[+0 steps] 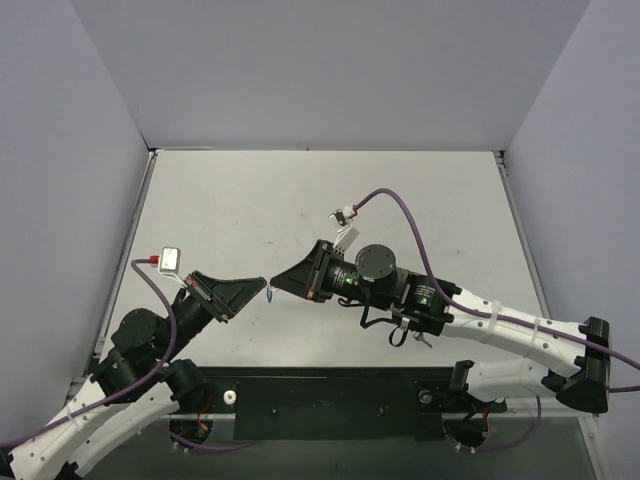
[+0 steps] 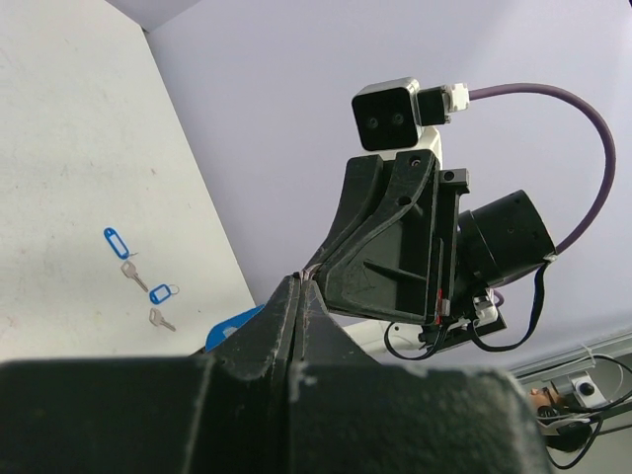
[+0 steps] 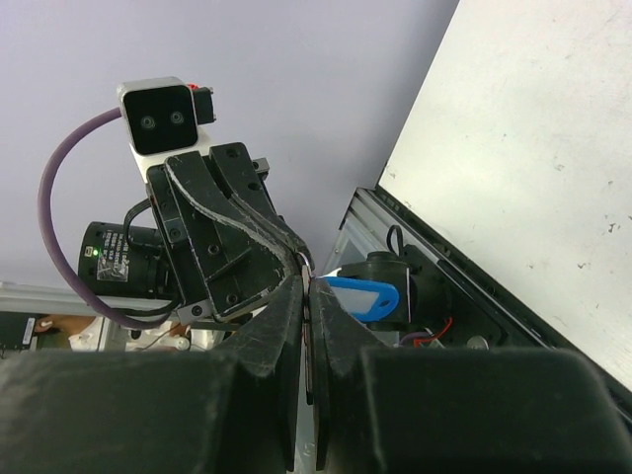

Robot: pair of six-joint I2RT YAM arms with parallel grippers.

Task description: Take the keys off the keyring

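Soft, even light is falling on the table [image 1: 250, 200] from above, casting only faint, short shadows on it. The overhead view is looking sharp throughout. In both wrist views the dark fingers [image 2: 267, 341] nearest the lens are blurring, while the table beyond is showing crisp specks.

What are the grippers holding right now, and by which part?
The left gripper and right gripper are tip to tip: the left pinches the keyring by its thin wire, the right holds the key still on it; the keyring's blue tag hangs free. Two other keys lie unheld on the table.
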